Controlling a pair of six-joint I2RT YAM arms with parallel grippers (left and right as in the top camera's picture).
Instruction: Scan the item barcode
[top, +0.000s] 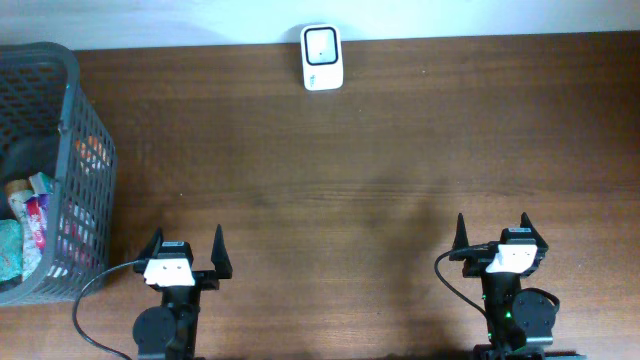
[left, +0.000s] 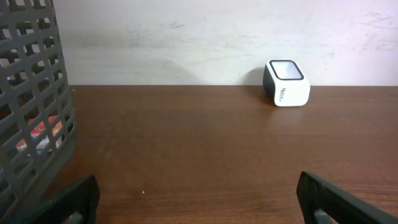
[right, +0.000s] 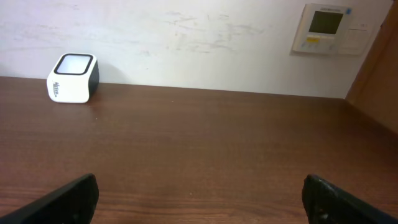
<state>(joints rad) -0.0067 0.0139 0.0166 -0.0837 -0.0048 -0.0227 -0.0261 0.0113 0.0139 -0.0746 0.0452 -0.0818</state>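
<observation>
Far left edge: grey mesh basket (top: 85, 170) sits on the table (top: 340, 180) and is cut off by the overhead frame.
Inside the basket: packets (top: 28, 205) are piled up, with pink, teal and orange showing. That's where the items to scan are lying. Barcodes are too small to make out.
Near edge, left: left gripper (top: 187, 240) is raised, just right of the basket and clear of its wall. Its fingers (left: 323, 199) are spread wide over bare wood.
Left wrist view: dark fingertips sit in both bottom corners, with basket mesh filling the left side. Red and orange packaging peeks through the mesh, and the scanner is ahead to the right.
Centre, far edge: scanner (top: 322, 58) is a white box with dark trim and a window on its top face. It stands against the pale wall (right: 186, 37), well apart from both grippers and from the basket.
Near edge, right: right gripper (top: 493, 222) is level with the left one and well apart from it. Its fingers are held apart too, with brown tabletop between them.
Right wrist view: fingertips sit at the bottom corners, and the scanner is far off to the left by the wall.
Far right, up high: wall panel (right: 328, 28) with a small screen is mounted on the wall.
</observation>
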